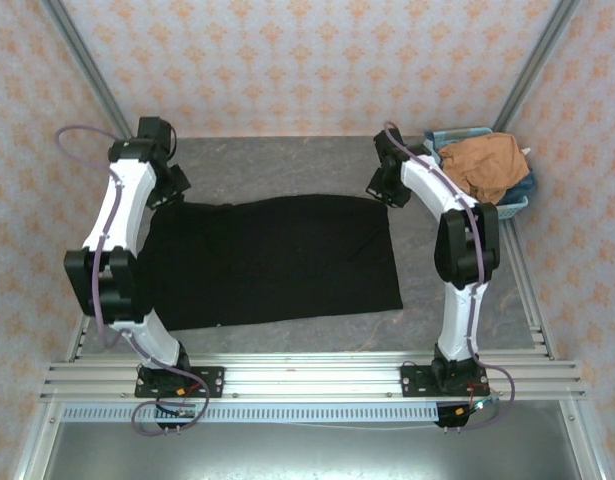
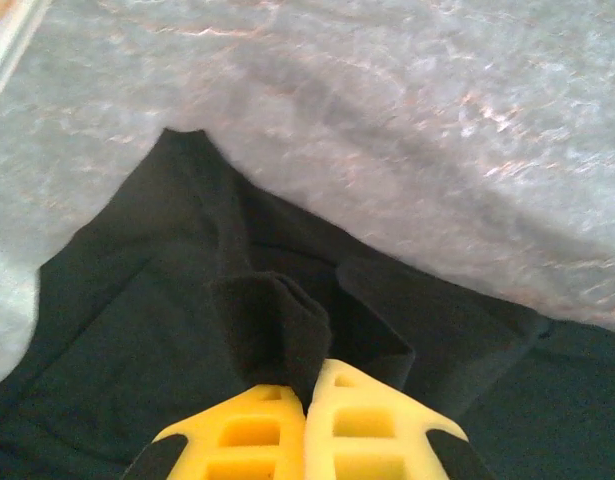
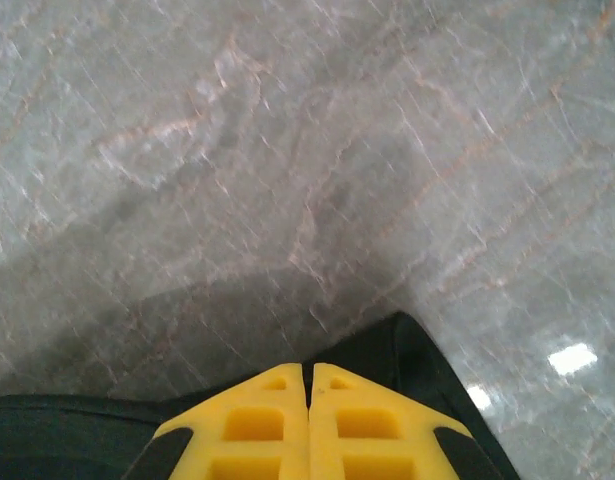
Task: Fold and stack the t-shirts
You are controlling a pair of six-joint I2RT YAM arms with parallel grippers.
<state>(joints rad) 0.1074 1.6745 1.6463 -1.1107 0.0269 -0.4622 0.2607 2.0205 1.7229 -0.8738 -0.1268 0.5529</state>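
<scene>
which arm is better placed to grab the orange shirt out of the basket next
Right. The right claw is at the black shirt's far right corner, nearest the basket holding the orange shirt. The left claw is at the far left corner, shut on a fold of the black shirt.

The top external camera sits high above and behind the arm bases (image 1: 177,380). It looks down and forward over the whole grey worktop (image 1: 287,160), so the black t-shirt (image 1: 277,260) appears entire and small. The left wrist camera rides just behind its own yellow fingers (image 2: 247,430), aimed past them at close range onto a bunched edge of that shirt and the worktop beyond. The right wrist camera looks likewise over its fingers (image 3: 247,425) (held somewhat above the marbled surface) at a shirt corner. The overhead view takes in that corner as well.
</scene>
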